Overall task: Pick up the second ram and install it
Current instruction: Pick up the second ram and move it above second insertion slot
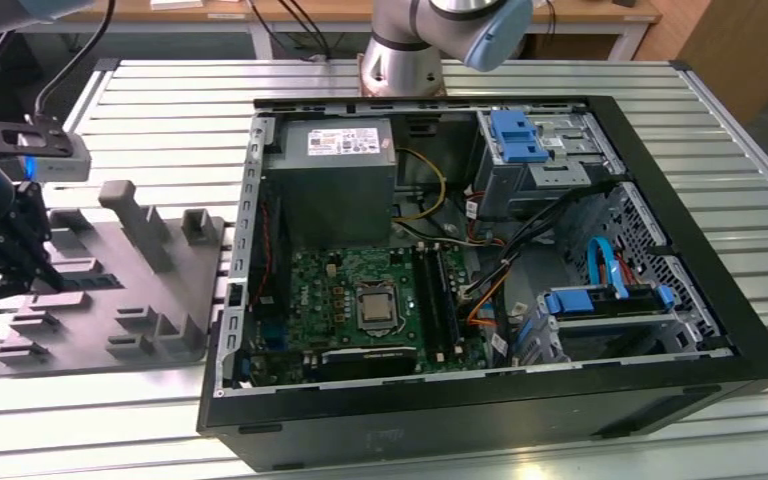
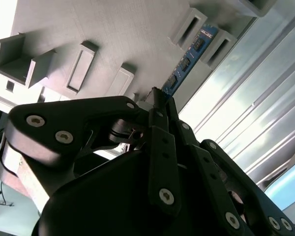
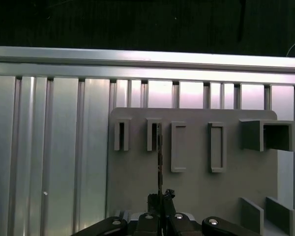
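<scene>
The second ram [image 2: 188, 60] is a thin blue-faced stick held on edge in my gripper above the grey plastic tray [image 2: 113, 34]. In the first wrist view the second ram [image 3: 160, 160] shows edge-on as a dark line running from over a tray slot towards my fingers. My gripper [image 3: 162, 198] is shut on the stick's near end, and the dark fingers [image 2: 160, 105] press together over its edge. In the exterior view my gripper [image 1: 8, 262] hangs low over the tray [image 1: 131, 335] at that view's left.
An open computer case [image 1: 491, 412] lies at the exterior view's right of the tray, with its green motherboard [image 1: 344, 285] and long memory slots [image 1: 439, 290] exposed. Cables, a power supply [image 1: 337, 165] and blue drive brackets crowd the case. Ribbed metal table [image 3: 49, 147] surrounds everything.
</scene>
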Tool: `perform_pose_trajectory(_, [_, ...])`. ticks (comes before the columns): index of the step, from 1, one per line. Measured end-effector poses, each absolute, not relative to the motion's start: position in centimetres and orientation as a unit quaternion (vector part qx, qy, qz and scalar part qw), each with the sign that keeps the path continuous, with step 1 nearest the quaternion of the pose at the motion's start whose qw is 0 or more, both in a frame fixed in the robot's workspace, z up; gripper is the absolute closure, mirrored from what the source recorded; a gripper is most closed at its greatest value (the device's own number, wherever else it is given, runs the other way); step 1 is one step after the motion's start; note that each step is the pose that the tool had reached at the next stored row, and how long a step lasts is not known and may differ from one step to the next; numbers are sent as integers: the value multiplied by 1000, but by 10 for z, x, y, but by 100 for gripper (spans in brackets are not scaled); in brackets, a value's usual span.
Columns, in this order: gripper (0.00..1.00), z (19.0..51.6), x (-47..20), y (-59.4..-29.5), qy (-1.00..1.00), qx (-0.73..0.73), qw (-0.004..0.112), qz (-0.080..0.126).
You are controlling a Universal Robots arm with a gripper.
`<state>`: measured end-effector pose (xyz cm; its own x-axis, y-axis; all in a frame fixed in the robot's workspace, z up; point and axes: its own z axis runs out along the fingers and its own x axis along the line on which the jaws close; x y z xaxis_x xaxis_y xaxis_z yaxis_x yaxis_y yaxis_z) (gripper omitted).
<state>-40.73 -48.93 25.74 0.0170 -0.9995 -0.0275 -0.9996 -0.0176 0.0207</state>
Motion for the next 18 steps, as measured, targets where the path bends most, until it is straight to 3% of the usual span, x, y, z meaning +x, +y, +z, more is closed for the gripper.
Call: perform_pose_trajectory(18, [86,279,-407,-489,701,-713,4,19])
